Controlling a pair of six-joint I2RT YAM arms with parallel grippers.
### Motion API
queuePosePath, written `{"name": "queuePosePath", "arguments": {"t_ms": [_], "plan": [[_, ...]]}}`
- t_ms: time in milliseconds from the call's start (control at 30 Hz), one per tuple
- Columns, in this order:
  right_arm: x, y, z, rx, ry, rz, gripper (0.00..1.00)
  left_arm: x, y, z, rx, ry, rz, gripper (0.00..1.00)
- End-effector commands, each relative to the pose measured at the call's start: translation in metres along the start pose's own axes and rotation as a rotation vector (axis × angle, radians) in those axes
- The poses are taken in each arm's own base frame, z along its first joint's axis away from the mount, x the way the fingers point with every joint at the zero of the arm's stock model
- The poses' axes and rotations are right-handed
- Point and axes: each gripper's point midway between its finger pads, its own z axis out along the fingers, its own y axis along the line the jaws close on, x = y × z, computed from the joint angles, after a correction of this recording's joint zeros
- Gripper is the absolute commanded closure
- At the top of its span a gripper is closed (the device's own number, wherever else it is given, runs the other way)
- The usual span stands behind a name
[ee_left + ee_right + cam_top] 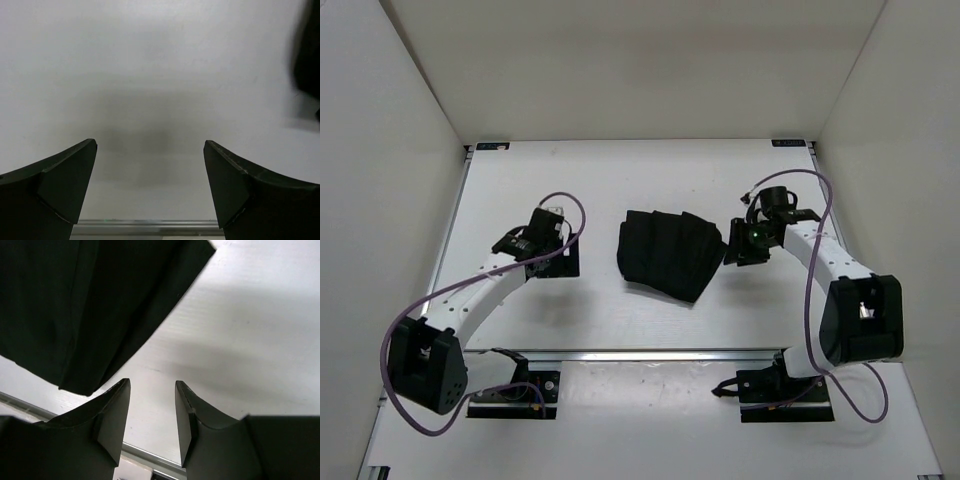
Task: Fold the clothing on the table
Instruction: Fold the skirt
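Observation:
The clothing (670, 253) is a black, creased bundle lying on the white table (620, 170) between the two arms. My left gripper (556, 262) hovers to its left, apart from it. In the left wrist view this gripper (150, 143) is wide open over bare table, and the clothing (307, 55) is only a dark blur at the right edge. My right gripper (740, 248) sits just off the clothing's right edge. In the right wrist view this gripper (152, 382) is partly open with nothing between the fingers, and the clothing (85, 300) lies up and to the left, beside the left finger.
A metal rail (650, 353) runs across the table in front of the arm bases; it also shows as the rail (145, 226) and the rail (150, 455) low in both wrist views. White walls (390, 150) enclose the table on the left, back and right. Purple cables loop beside both arms.

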Motion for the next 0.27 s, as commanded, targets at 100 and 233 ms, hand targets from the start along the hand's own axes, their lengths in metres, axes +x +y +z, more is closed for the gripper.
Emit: {"name": "queuePosePath", "arguments": {"t_ms": [100, 233], "plan": [[-0.013, 0.014, -0.013, -0.028, -0.088, -0.059, 0.69, 0.027, 0.008, -0.009, 0.048, 0.046, -0.087, 0.02], [-0.028, 0.022, -0.019, -0.050, -0.107, -0.071, 0.81, 0.026, -0.003, -0.019, 0.140, 0.065, -0.122, 0.01]]}}
